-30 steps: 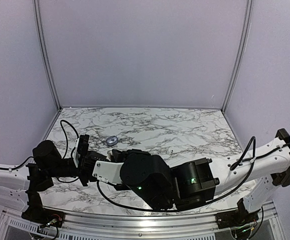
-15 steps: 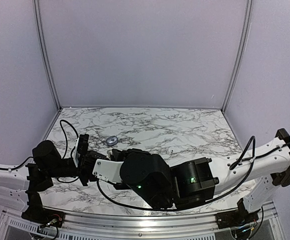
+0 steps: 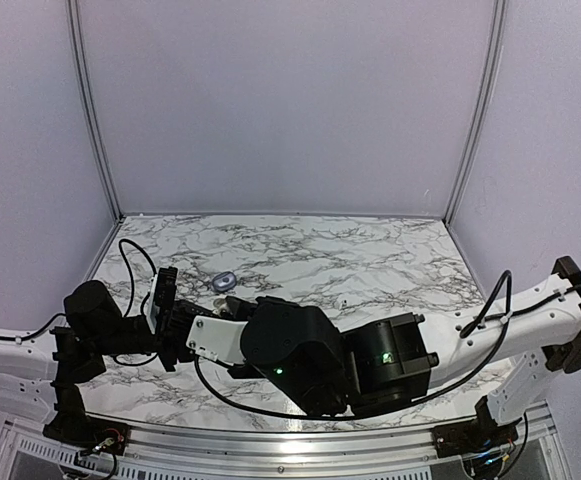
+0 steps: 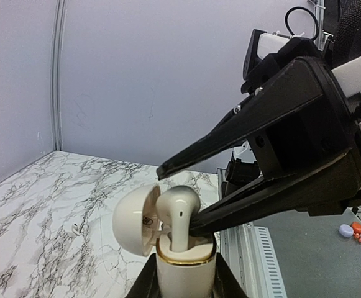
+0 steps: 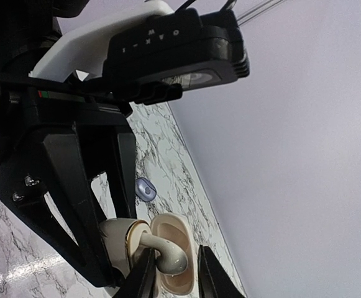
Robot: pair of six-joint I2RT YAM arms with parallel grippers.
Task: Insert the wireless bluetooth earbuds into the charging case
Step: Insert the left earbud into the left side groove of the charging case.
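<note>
The left jaws (image 4: 185,280) are shut tight on the charging case (image 4: 185,264). They hold it upright with its lid (image 4: 133,220) tipped open. One earbud (image 4: 177,208) stands in the case, stem down, with its round head poking out. It sits right between the right jaws (image 5: 174,261). Those jaws are a little way apart. One finger touches the bud and the other is just off it, so they do not seem to squeeze it.

I think the step is seating this bud. Next, the right jaws need to back straight away without knocking it. If it is not all the way in, they could give it a soft push down. I cannot see the other bud.

The left arm reaches in low from its side, above the table (image 4: 37,205). The right arm bends far across to meet it.
</note>
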